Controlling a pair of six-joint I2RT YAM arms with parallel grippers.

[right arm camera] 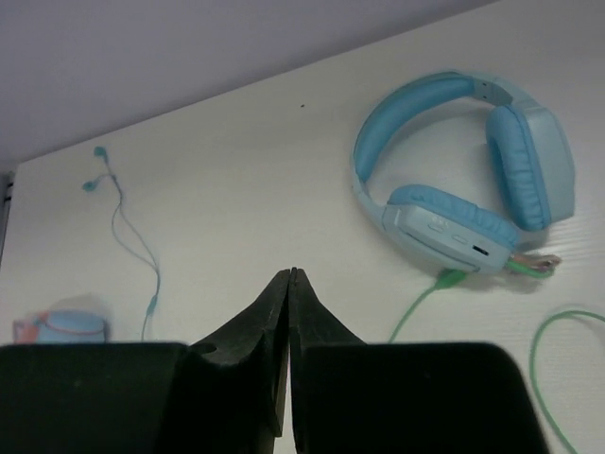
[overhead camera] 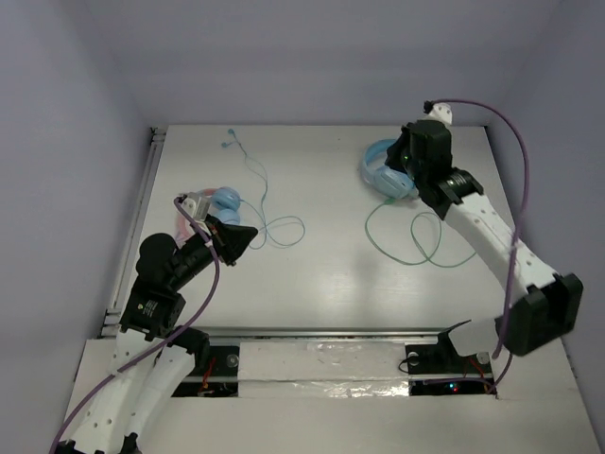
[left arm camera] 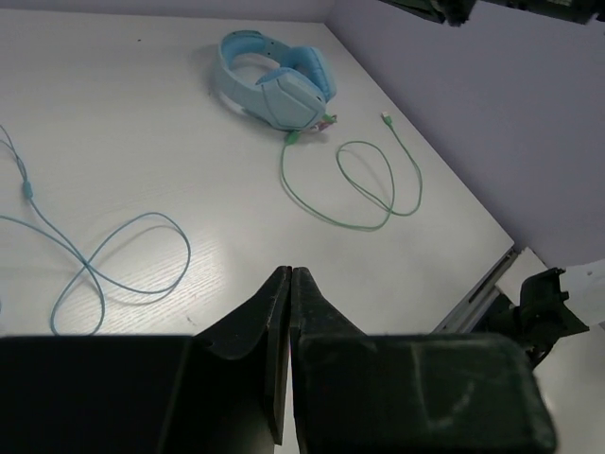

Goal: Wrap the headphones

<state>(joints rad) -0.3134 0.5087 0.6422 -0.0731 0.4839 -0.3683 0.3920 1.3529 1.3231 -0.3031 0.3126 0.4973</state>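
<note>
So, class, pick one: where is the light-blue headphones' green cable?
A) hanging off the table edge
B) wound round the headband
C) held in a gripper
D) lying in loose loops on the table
D: the green cable trails from the headphones in loose loops across the table.

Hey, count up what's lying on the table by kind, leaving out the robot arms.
Over-ear headphones: 2 (large light-blue pair, smaller pink-banded pair)
Wired earbuds: 1 (teal, thin looping cable)
Total: 3
</note>
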